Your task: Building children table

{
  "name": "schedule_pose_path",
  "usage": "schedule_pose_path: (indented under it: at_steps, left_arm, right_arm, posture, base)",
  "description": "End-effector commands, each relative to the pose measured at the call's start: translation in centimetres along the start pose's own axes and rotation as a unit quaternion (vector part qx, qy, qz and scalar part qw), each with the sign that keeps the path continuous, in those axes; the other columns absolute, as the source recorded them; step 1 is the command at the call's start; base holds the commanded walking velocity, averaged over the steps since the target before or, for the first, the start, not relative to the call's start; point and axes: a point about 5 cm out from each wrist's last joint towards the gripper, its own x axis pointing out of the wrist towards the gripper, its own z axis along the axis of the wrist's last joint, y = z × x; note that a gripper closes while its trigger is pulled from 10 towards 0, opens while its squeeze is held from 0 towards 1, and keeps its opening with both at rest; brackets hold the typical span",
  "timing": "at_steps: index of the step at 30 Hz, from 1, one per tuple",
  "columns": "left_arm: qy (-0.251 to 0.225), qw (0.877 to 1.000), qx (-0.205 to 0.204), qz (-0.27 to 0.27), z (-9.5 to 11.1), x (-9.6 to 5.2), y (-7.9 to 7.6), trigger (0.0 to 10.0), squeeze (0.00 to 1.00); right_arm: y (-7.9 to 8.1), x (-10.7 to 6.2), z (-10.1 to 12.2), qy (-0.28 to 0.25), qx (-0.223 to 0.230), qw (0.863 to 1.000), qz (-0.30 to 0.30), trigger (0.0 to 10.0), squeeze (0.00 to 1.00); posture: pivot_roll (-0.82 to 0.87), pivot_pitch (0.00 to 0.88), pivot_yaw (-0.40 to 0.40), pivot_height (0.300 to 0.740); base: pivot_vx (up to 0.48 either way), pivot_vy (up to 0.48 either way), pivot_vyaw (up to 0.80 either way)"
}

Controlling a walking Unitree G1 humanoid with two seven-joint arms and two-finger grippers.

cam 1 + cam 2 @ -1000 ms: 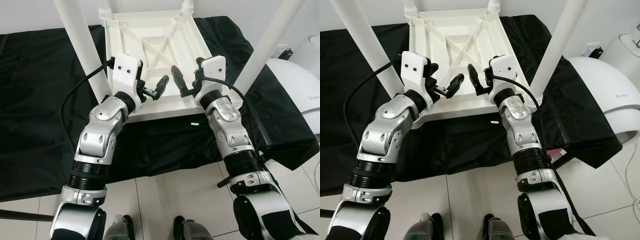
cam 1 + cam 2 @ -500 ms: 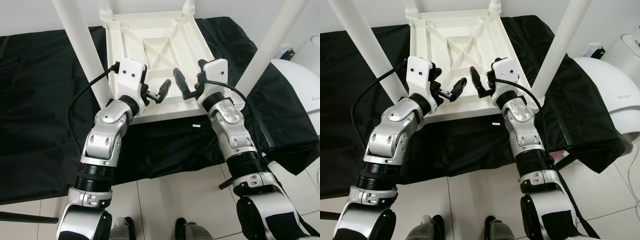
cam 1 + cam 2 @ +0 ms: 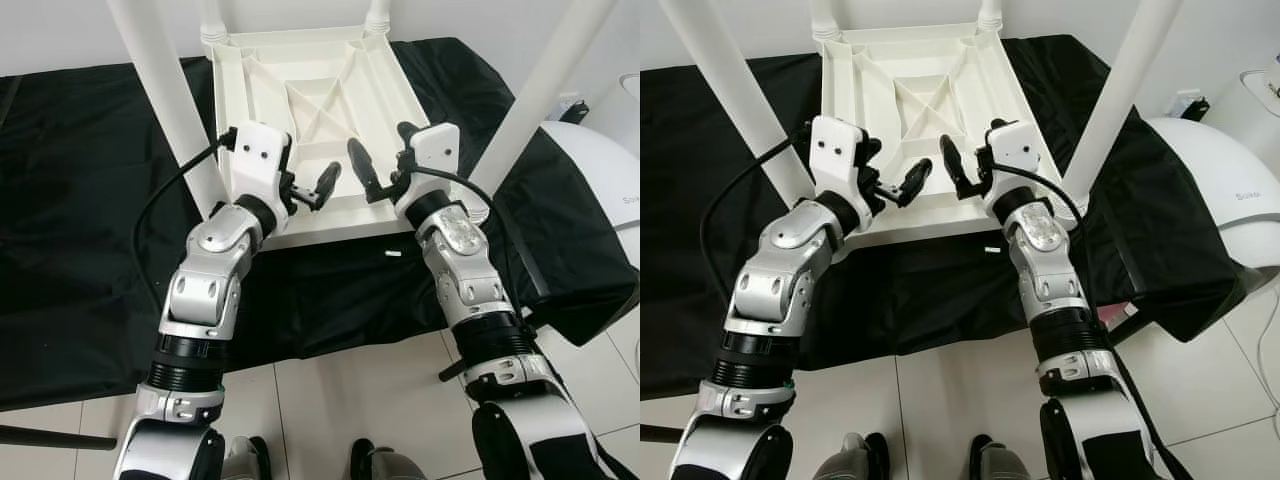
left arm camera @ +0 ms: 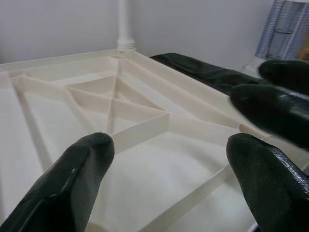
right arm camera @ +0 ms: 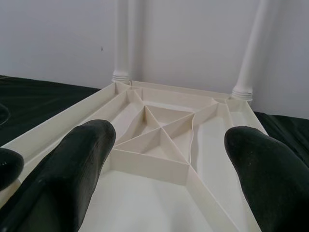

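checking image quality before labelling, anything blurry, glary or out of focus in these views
Left eye view: evenly lit, sharp; the upturned white table is bright but its ribs still read, and the black cloth loses fold detail. Left wrist view: the near black fingers are soft, and the right gripper's fingers beyond look smeared. Right wrist view: near fingers blurred, table ribs and legs fairly crisp.

Head stereo pair looks steeply down from above upturned white table (image 3: 310, 110), both arms in shot. Left wrist camera sits low, close over table's ribbed underside (image 4: 120, 116), facing across it. Right wrist camera likewise, facing far legs (image 5: 121, 38). All views share ribbed underside.
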Motion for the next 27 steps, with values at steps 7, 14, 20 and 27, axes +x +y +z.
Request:
schedule_pose_path:
  at_steps: [7, 14, 20, 27]
  left_arm:
    - [0.017, 0.996, -0.006, 0.093, -1.1, -1.5, 0.8, 10.0, 0.00]
    - [0.014, 0.995, -0.006, 0.095, -1.5, -3.7, 1.2, 10.0, 0.00]
    - [0.048, 0.995, 0.009, 0.082, -3.3, -6.2, 0.9, 10.0, 0.00]
    - [0.060, 0.994, 0.000, 0.093, -4.3, -7.3, 0.7, 10.0, 0.00]
  right_arm:
    - [0.2, -1.8, -0.6, 0.010, 0.019, 1.000, -0.016, 10.0, 0.00]
    - [0.0, -3.0, -1.0, 0.020, 0.021, 0.999, -0.033, 10.0, 0.00]
    - [-0.5, -3.8, -1.4, 0.031, 0.018, 0.998, -0.046, 10.0, 0.00]
    - [-0.2, -6.0, -2.8, 0.055, 0.027, 0.996, -0.058, 10.0, 0.00]
  posture:
    - [-0.04, 0.216, -0.011, 0.740]
    - [-0.04, 0.201, 0.000, 0.740]
    - [-0.04, 0.200, 0.005, 0.740]
    - [-0.02, 0.194, 0.003, 0.740]
  base:
    - [0.000, 0.000, 0.00]
    - [0.000, 0.000, 0.00]
    - [0.000, 0.000, 0.00]
    - [0.000, 0.000, 0.00]
